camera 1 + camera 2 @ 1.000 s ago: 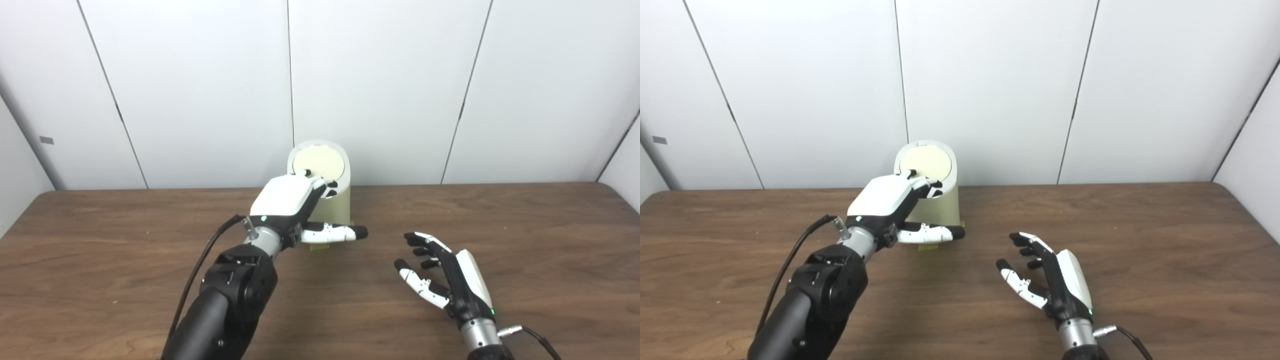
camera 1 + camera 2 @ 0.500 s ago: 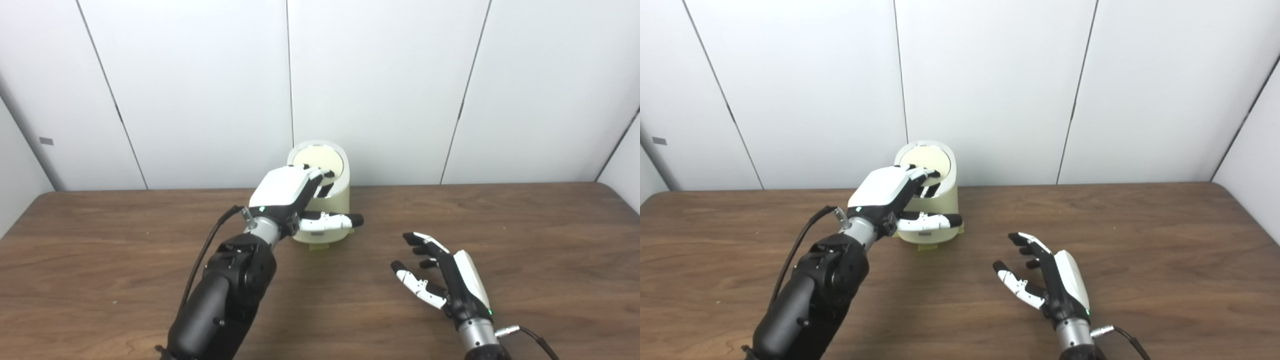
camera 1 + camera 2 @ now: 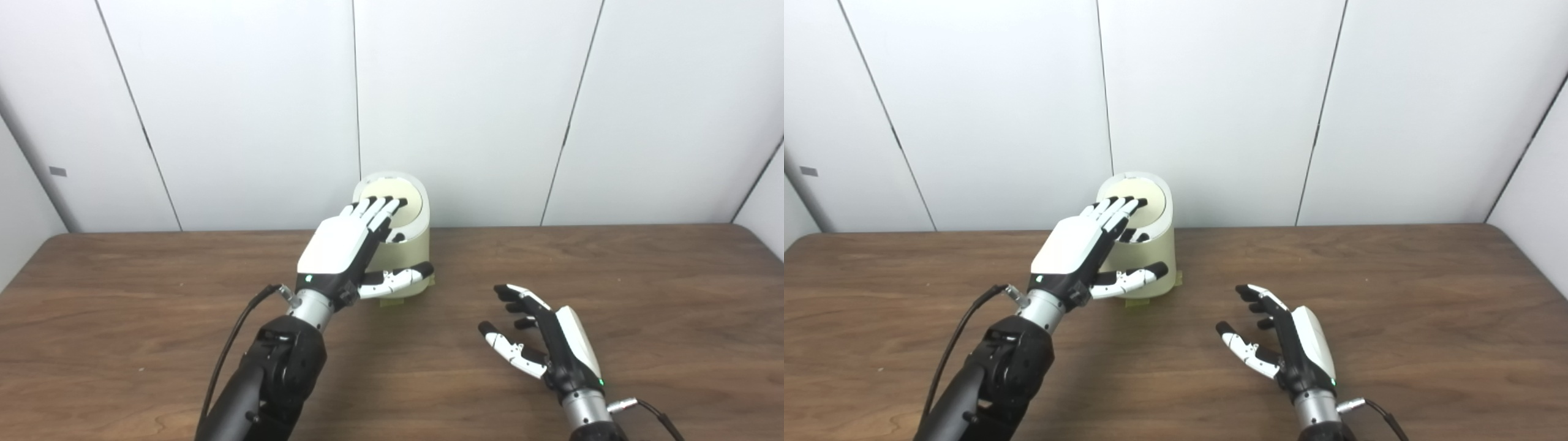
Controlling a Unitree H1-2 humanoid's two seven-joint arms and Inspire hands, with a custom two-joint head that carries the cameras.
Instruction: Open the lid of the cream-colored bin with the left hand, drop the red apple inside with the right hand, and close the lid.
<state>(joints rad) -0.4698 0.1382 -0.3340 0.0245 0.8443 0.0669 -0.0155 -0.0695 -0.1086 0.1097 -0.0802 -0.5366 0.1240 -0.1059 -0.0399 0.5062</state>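
Cream-colored bin (image 3: 401, 254) at worktop (image 3: 643, 294) back edge, lid (image 3: 392, 202) down; left hand (image 3: 343, 251) spread flat, fingertips (image 3: 383, 205) on lid, holding nothing; right hand (image 3: 545, 343) apart, empty, well right; no apple visible.

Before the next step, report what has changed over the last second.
The left hand uncurled its fingers and now lays them flat over the lid of the cream-colored cylindrical bin. The open right hand and the bin stayed where they were.
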